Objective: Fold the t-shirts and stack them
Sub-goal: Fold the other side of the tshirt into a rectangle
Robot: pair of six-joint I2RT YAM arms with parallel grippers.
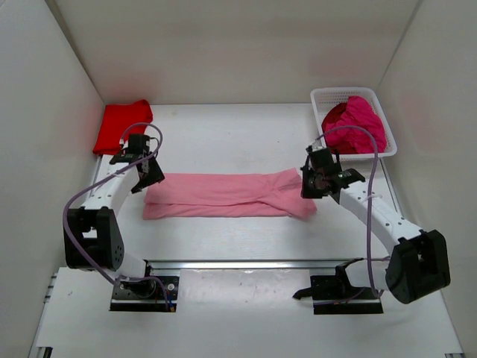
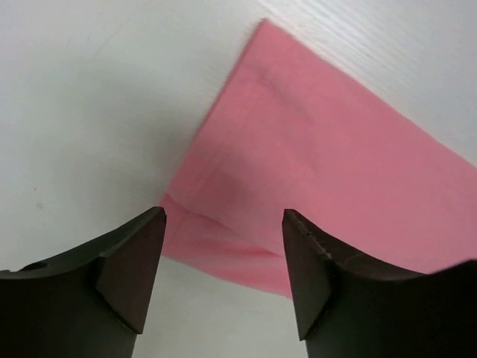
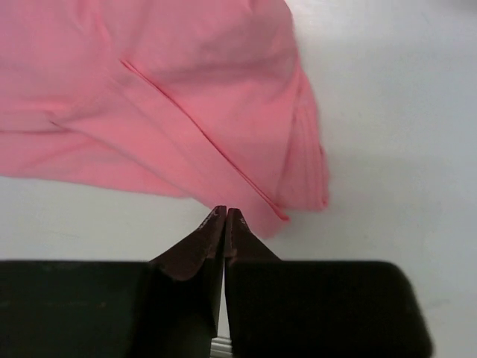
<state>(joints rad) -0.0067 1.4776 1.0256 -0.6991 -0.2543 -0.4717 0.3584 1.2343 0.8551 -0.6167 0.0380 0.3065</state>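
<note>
The left gripper [image 2: 223, 216] is hanging released, jaws apart over one end of the pink t-shirt [image 1: 223, 195], which is lying as a long strip mid-desk [image 1: 223, 142]. The right gripper [image 3: 225, 212] is clenched, seemingly empty, at the other end. The next fold is calling for evenly pinched corners. Beyond, the red t-shirt [image 1: 123, 125] is lying folded and the magenta t-shirts [image 1: 356, 123] are sitting in the basket [image 1: 328, 93]. No writing is showing.

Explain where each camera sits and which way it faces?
Top external: above and behind the arms, looking down on both arms, the table, pink t-shirt, red t-shirt and basket.
Left wrist: on the left arm, looking down past the open left gripper at the pink t-shirt's end.
Right wrist: on the right arm, past the shut right gripper at its other end.
All share the pink t-shirt.
</note>
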